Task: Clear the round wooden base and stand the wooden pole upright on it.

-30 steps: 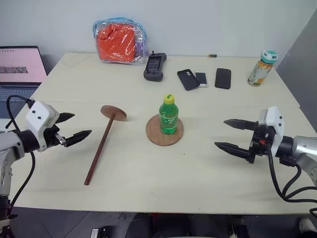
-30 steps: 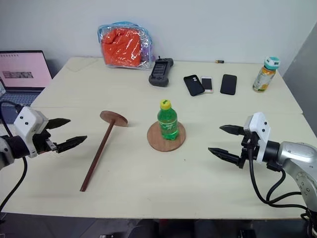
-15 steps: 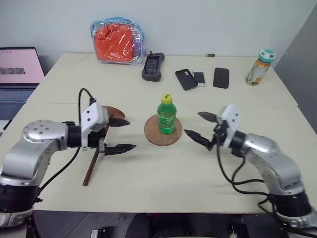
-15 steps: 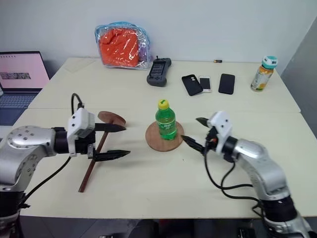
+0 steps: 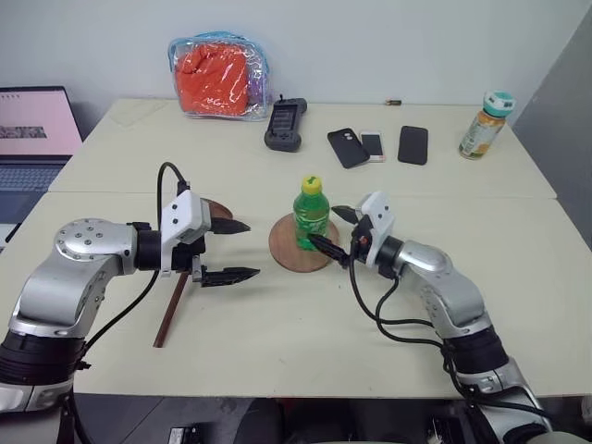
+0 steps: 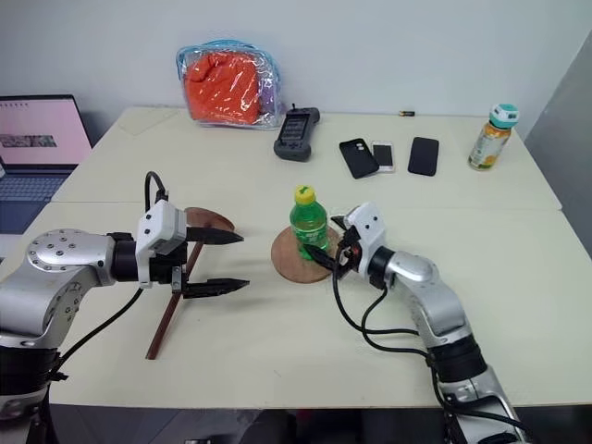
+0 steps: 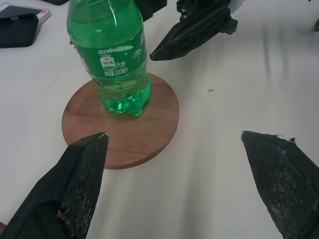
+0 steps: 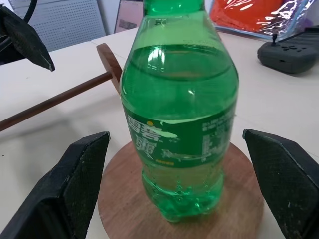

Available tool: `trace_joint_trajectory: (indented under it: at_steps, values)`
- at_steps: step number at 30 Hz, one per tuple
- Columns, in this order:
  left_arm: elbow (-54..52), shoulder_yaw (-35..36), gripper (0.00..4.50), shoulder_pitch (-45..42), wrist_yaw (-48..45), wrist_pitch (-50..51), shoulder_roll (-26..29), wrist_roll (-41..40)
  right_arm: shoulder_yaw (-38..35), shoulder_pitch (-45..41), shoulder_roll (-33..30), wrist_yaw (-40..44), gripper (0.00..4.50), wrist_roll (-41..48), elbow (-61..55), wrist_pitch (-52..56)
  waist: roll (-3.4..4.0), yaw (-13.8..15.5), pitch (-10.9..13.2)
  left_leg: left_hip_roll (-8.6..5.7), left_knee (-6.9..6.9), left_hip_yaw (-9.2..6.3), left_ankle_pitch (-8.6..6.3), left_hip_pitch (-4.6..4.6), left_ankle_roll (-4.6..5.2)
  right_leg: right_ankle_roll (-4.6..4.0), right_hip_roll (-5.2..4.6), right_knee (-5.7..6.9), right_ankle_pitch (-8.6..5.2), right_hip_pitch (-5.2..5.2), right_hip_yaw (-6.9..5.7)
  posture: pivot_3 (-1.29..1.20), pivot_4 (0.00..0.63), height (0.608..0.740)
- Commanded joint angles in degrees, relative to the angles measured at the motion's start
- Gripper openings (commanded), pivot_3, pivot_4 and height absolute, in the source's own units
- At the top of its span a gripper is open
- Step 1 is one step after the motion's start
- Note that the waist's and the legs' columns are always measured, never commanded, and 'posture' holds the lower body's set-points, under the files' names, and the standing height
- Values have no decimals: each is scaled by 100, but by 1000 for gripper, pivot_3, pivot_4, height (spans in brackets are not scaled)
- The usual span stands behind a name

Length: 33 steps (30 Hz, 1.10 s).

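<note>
The flat round reddish-brown wooden base (image 5: 304,245) lies at the centre of the frame on the pale tabletop (image 5: 277,342), and it is not yet cleared: a green plastic soda bottle with a yellow cap (image 5: 312,214) stands upright on it. The long thin dark-brown wooden pole (image 5: 178,298) lies flat at centre left, its small fixed disc toward the upper end, well apart from the base and not yet lifted. The right gripper (image 5: 335,230) sits just right of the bottle, its two black fingers spread wide with the bottle between them in the right wrist view; no contact is evident, so nothing is grasped. The left gripper (image 5: 229,250) hangs over the pole's upper part, likewise spread and empty. Judged from this, no step is complete: removing the bottle appears to be the step in hand, with grasping the pole and standing it on the base both outstanding.
</note>
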Motion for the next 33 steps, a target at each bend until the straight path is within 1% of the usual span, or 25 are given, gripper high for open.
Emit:
trace_joint_trajectory:
  at_steps: [1, 8, 13, 15, 16, 19, 21, 25, 27, 29, 33]
  values:
    - [-77, 148, 4431, 9, 42, -91, -9, -25, 7, -280, 190, 155, 4500, -51, 270, -295, 0, -1, 0, 0, 0, -1, 0, 0, 0, 0, 0, 0, 0, 0, 0, 0, 150, 740]
    - [-88, 221, 4431, 126, 151, -68, -22, -3, -4, -601, 597, 218, 4500, -153, 1018, -657, 1, -40, 1, 2, 0, -2, 0, 2, 0, 0, 0, 4, 0, -1, 1, 0, 150, 740]
    - [-138, 228, 4431, 190, 234, -50, -19, -17, -12, -695, 748, 238, 4500, -283, 1394, -964, 2, -56, 1, 2, -1, -2, 0, 2, 0, 0, -7, 4, 0, -1, 0, 0, 150, 740]
    - [-146, 222, 4500, 195, 253, -53, -23, -13, -42, -711, 788, 231, 4131, -334, 1484, -1063, 2, -56, 1, 2, -1, -4, 0, 1, 0, 0, -9, 4, 0, -1, -1, 0, 150, 740]
    - [-146, 218, 4500, 196, 261, -56, -24, -12, -51, -715, 800, 241, 4045, -345, 1510, -1091, 2, -56, 1, 2, -1, -4, 0, 1, 0, 0, -10, 4, 0, -1, -1, 0, 150, 740]
    - [-130, 189, 4500, 170, 296, -63, -31, -4, -63, -721, 817, 226, 3355, -399, 1584, -1183, 2, -63, 1, 2, -1, -3, 0, 2, 0, 0, -13, 4, 0, -1, 0, 0, 150, 740]
    - [-111, 173, 4500, 123, 313, -59, -50, -10, -55, -710, 815, 217, 3289, -440, 1594, -1233, 2, -66, 1, 3, -1, -5, 0, 2, 0, 0, -14, 4, 0, -1, -1, 0, 150, 740]
    - [-269, 251, 4500, 109, 345, 20, -160, -215, -107, -574, 797, 192, 3287, -452, 1422, -1320, 2, -67, 1, 1, -1, -5, 0, 1, 0, 0, -15, 4, 0, -1, -1, 0, 150, 740]
    - [-417, 299, 4500, 128, 383, 61, -226, -314, -194, -462, 714, 184, 3287, -415, 1137, -1316, 2, -64, 1, 2, -1, -5, 0, 0, 0, 0, -16, 4, 0, -1, -1, 0, 150, 740]
    - [-519, 304, 4500, 78, 452, 143, -335, -452, -368, -334, 537, 135, 3287, -328, 599, -1172, 4, -54, 3, 2, -1, -9, 0, -4, 0, 0, -18, 0, 0, -1, -4, 0, 150, 740]
    - [-620, 209, 4500, -263, 708, 453, -738, -796, -836, -49, 99, -107, 3287, -191, -483, -760, 8, 31, 5, 2, 3, -10, 0, -10, 0, 0, -21, -1, 0, -2, -4, 0, 150, 740]
